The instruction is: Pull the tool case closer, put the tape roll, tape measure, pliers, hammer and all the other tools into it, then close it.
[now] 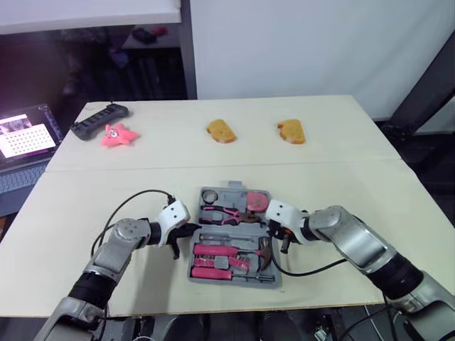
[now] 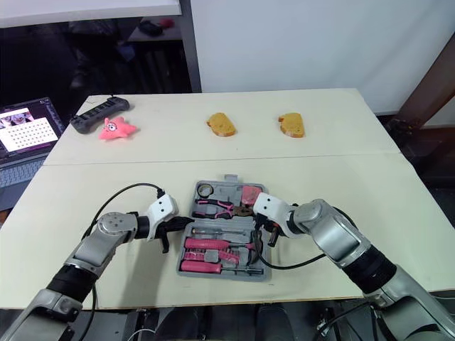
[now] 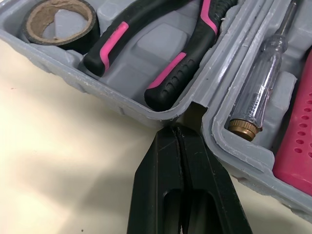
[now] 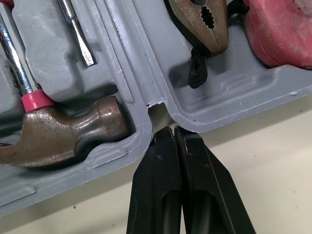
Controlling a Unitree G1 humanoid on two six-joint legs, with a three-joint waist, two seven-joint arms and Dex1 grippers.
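The left gripper [image 3: 178, 131] and right gripper [image 4: 171, 130], each pressed together, are nosing the hinge gap [image 3: 192, 114] just ahead, probably pulling the filled tool case [image 1: 234, 279] closer

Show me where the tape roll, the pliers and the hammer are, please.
tape roll [image 3: 80, 41]: left wrist view, black outer wall.
pliers [image 3: 168, 72]: left wrist view, pink handle stripe.
hammer [image 4: 58, 131]: right wrist view, metal head.

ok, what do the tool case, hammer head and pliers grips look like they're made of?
Tool case: likely moulded plastic, matte grey, with rounded formed recesses and a rough edge at the hinge. Hammer head: metal, brownish and dully glossy, possibly tarnished steel. Pliers grips: probably rubbery plastic, matte black with pink inlays.
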